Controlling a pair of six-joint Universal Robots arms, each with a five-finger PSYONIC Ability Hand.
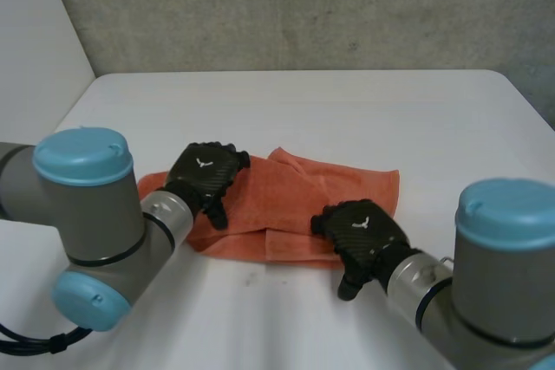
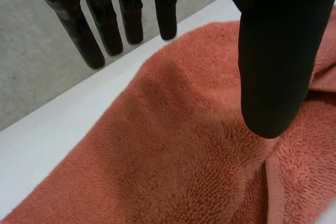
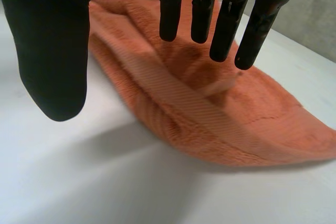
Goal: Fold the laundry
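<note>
Arms: my right arm [image 1: 507, 257] and my left arm [image 1: 87, 214], grey with light-blue caps, come in at the near edge of the table, one at each side.

Right hand: my black right hand [image 1: 360, 231] is over the near edge of the towel, right of its middle. Its fingers [image 3: 226, 24] are straight and spread a little, with their tips just above the folded hem. The thumb stands well apart from them, over bare table on the near side. It holds nothing.

Left hand: my black left hand [image 1: 206, 171] lies over the left end of the towel. Its fingers [image 2: 84, 30] are straight and side by side, reaching past the cloth's far edge. The thumb is wide of them above the pile, and I cannot tell whether it touches. Nothing is pinched.

Laundry: a folded orange terry-cloth towel [image 1: 303, 197] lies flat on the table between my two hands. Its woven hem band runs along the near side, and one raised wrinkle shows near the middle of its far edge.

Table: the white table [image 1: 347, 110] is bare beyond the towel.

Wall: a grey concrete wall [image 1: 303, 6] stands behind the table's far edge.
</note>
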